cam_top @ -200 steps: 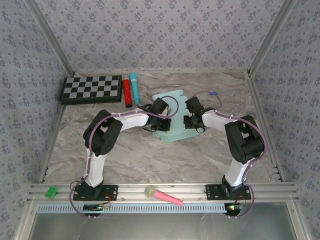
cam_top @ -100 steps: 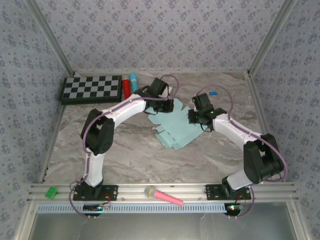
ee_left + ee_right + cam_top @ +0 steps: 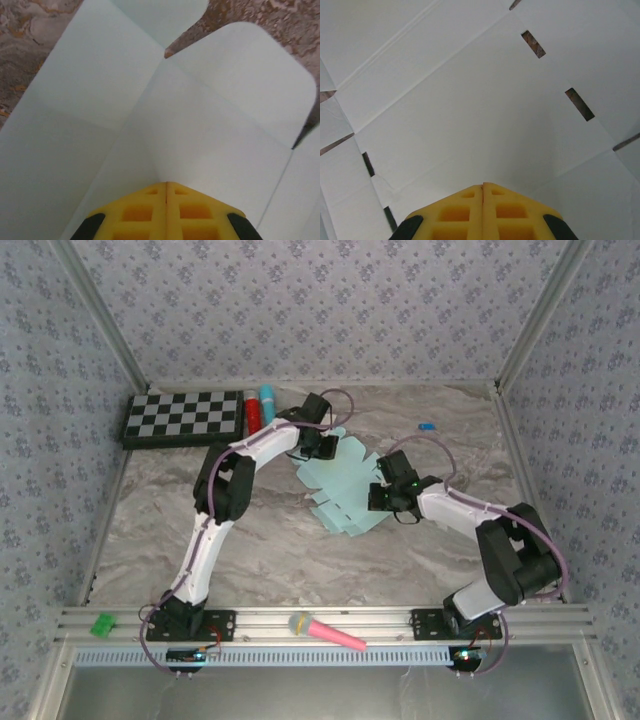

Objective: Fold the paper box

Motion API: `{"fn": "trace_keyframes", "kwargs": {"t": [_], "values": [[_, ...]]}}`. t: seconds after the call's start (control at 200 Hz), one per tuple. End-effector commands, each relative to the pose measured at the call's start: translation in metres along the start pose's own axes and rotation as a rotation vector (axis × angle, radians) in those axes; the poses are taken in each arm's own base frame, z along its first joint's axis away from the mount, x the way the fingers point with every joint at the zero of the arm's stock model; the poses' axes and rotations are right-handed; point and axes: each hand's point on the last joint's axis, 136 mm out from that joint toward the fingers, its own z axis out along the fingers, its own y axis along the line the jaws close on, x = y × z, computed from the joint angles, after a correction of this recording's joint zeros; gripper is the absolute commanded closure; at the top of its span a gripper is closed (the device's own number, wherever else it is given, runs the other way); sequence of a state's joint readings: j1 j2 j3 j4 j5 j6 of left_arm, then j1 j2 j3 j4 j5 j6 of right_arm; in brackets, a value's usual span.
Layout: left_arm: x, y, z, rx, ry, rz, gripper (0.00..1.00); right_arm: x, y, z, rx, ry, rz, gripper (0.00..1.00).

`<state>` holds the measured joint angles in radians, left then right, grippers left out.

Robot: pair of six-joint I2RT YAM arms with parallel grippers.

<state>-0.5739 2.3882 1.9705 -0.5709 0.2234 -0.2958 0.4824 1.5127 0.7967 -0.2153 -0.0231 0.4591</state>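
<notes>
that flat pale-aqua thin-card box sheet (image 3: 340, 495) looks light and floppy, so I'd pinch flap edges, with left pincer (image 3: 166, 184) and right pincer (image 3: 483, 185) both clenched on it

The paper box (image 3: 340, 488) is lying unfolded just above the middle of the top view, showing as a pale aqua card sheet with rounded flaps, creases, tabs and narrow slots.
</notes>
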Motion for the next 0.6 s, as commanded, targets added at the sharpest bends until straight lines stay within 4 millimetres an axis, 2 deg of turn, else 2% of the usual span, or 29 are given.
{"fn": "trace_keyframes", "kwargs": {"t": [0.0,0.02,0.04,0.14,0.315,0.42,0.595], "values": [[0.018,0.007,0.000,-0.036,0.064,0.007,1.00,0.010,-0.004,0.011,0.014,0.039,0.017,0.98],[0.017,0.007,-0.002,-0.039,0.060,0.005,1.00,0.012,-0.006,0.013,0.020,0.050,0.018,0.98],[0.028,0.011,0.001,-0.046,0.086,-0.003,1.00,0.013,-0.007,0.014,0.025,0.056,0.018,0.98],[0.051,0.013,-0.006,-0.064,0.120,-0.022,1.00,0.015,-0.015,0.019,0.057,0.076,0.022,0.98],[0.090,0.009,-0.034,-0.096,0.121,-0.061,1.00,0.009,-0.022,0.029,0.073,0.092,0.019,0.98],[0.111,0.000,-0.047,-0.090,0.104,-0.099,1.00,0.002,-0.017,0.037,0.067,0.114,-0.006,0.98],[0.140,-0.014,-0.058,-0.074,0.081,-0.146,1.00,-0.013,-0.002,0.053,0.060,0.143,-0.058,0.98]]}}
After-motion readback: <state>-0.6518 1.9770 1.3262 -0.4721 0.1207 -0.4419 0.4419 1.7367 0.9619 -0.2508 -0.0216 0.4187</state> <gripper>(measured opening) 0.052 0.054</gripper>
